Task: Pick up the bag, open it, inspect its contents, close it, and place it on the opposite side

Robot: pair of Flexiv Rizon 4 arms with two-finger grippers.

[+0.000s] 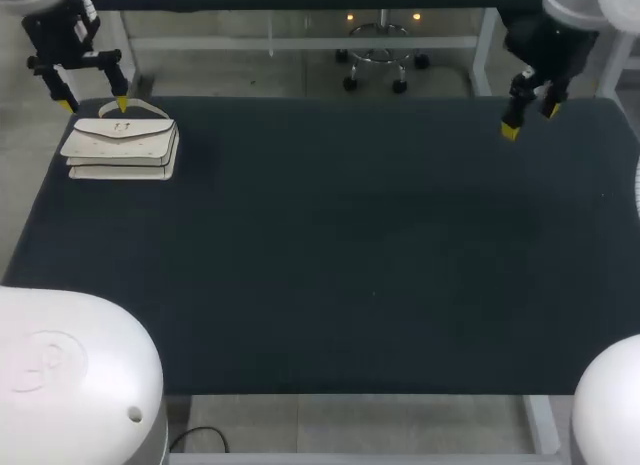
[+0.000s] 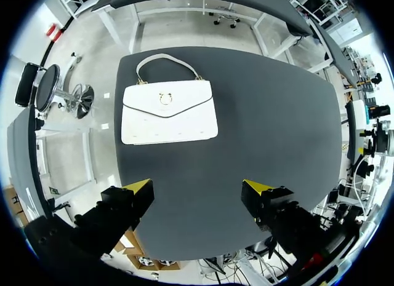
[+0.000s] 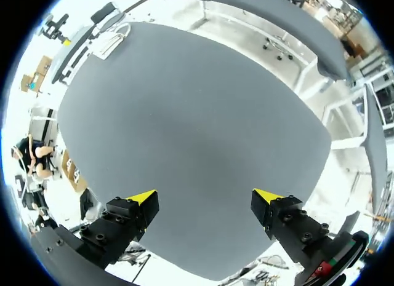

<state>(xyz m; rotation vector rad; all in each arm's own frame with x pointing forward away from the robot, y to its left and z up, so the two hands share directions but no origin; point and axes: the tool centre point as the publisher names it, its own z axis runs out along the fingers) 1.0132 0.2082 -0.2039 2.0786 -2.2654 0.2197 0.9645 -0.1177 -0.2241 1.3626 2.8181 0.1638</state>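
Where the dark worktop (image 1: 350, 265) reaches its far left corner, a white bag (image 1: 122, 147) lies flat and closed, its handle (image 2: 167, 60) toward the far edge. The left claw (image 1: 93, 104) hangs high above the bag, released, fingers spread, touching nothing. The right claw (image 1: 531, 121) hangs over the far right corner, likewise released.

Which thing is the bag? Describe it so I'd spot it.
Take the big dark table and go to its far left corner, below the left gripper. The bag lies flat there: white, with a flap and curved handle, unlike the black, yellow-tipped gripper.
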